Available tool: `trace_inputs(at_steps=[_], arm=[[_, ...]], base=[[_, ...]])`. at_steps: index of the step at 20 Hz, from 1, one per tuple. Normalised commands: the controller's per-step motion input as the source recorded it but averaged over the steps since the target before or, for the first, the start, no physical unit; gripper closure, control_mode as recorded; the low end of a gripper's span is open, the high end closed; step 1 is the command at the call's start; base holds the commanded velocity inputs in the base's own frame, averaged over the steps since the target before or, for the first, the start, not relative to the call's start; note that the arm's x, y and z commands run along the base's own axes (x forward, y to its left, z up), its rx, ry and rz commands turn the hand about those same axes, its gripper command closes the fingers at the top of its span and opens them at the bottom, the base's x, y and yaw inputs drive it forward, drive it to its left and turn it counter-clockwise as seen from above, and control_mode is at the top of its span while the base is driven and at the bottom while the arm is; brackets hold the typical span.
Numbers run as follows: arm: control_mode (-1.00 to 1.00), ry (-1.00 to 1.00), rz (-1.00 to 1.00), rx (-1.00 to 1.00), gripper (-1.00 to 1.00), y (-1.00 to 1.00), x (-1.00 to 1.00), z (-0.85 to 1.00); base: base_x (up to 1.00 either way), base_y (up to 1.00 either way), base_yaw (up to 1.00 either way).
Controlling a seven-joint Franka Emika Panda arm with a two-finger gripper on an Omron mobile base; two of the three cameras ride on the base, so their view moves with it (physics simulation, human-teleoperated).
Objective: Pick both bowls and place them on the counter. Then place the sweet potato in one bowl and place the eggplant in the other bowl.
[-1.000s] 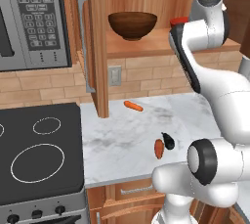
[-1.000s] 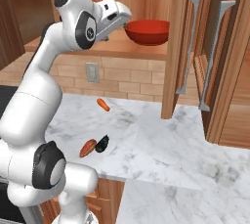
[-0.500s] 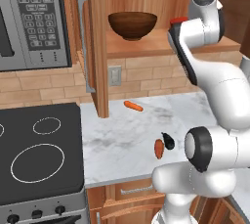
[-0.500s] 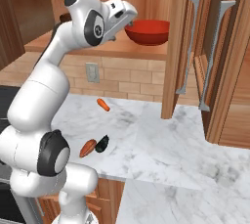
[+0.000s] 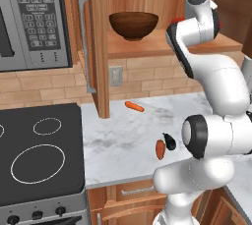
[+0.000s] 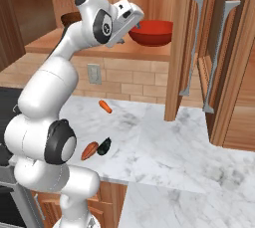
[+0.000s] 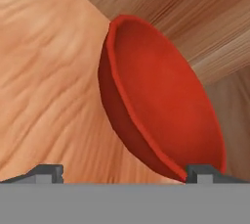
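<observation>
The glossy red bowl (image 6: 153, 32) stands on the wooden cabinet shelf (image 6: 60, 48). In the hand view the red bowl (image 7: 156, 105) looms close and tilted. My gripper (image 6: 137, 19) is open just left of its rim, and in the hand view my gripper (image 7: 124, 174) has one fingertip (image 7: 205, 171) right at the rim, holding nothing. The dark brown bowl (image 5: 133, 25) sits further left on the same shelf. On the marbled counter (image 5: 118, 145) lie the sweet potato (image 5: 160, 149) and the eggplant (image 5: 169, 141), side by side and touching; they are the sweet potato (image 6: 89, 150) and the eggplant (image 6: 103, 147) in the right base view.
A slim orange carrot (image 5: 134, 106) lies near the back wall. An open cabinet door with long handles (image 6: 194, 43) stands right of the shelf. A wooden cabinet post (image 5: 101, 47) borders the shelf on the left. The microwave (image 5: 29, 17) hangs above the black stovetop (image 5: 34, 155).
My hand has moved along the shelf toward the red bowl, its open fingers now at the rim. Bowls and vegetables have not moved.
</observation>
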Motion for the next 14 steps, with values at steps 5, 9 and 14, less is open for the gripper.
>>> trace_inputs(at_steps=[5, 9, 14], arm=[[-1.00, 0.03, 0.00, -0.06, -1.00, -0.03, 0.27, 0.00], [-1.00, 0.02, 0.00, -0.02, -1.00, -0.23, 0.25, 0.00], [-1.00, 0.06, 0.00, 0.00, -1.00, -0.04, 0.15, 0.00]], base=[[0.00, 0.00, 0.00], [0.00, 0.00, 0.00], [0.00, 0.00, 0.00]])
